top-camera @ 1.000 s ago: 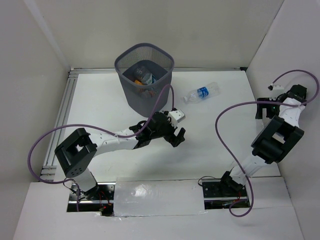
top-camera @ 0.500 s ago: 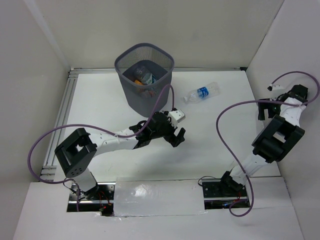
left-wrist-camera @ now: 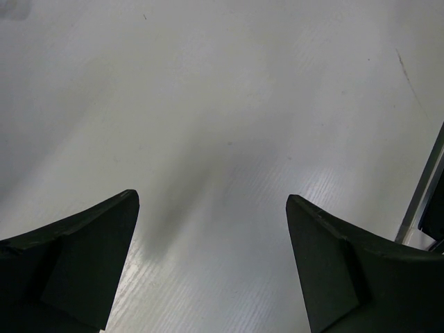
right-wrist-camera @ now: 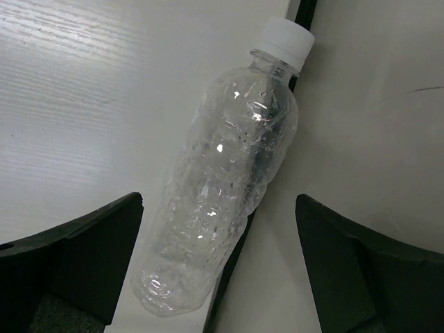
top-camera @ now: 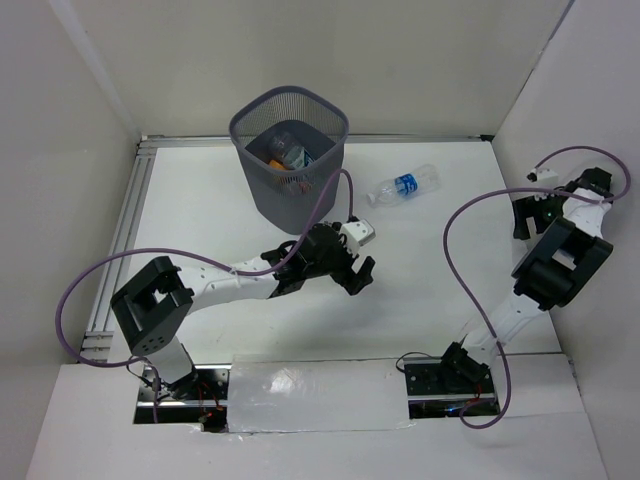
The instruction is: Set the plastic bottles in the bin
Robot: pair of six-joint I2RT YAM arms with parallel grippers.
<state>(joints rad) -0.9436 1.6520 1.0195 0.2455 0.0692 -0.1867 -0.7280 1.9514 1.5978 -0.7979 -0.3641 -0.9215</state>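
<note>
Desk point(left-wrist-camera: 229, 83) lies under the left hand point(left-wrist-camera: 211, 198), spread wide and empty; the right hand point(right-wrist-camera: 218, 200), equally wide, grips nothing, poised over a clear bottle point(right-wrist-camera: 229, 159) against the wall point(right-wrist-camera: 374, 104); a blue-labelled bottle point(top-camera: 402, 186) lies near the bin point(top-camera: 275, 195).

One tall dark grey wire-mesh bin point(top-camera: 262, 190). Two clear plastic bottles lie outside it: one with a blue label point(top-camera: 403, 186), one all clear with a white cap point(right-wrist-camera: 222, 194). Inside the bin, one short orange bottle point(top-camera: 275, 161) shows among others too jumbled to count. Two white-and-black robot arms point(top-camera: 225, 283) point(top-camera: 555, 265)
</note>
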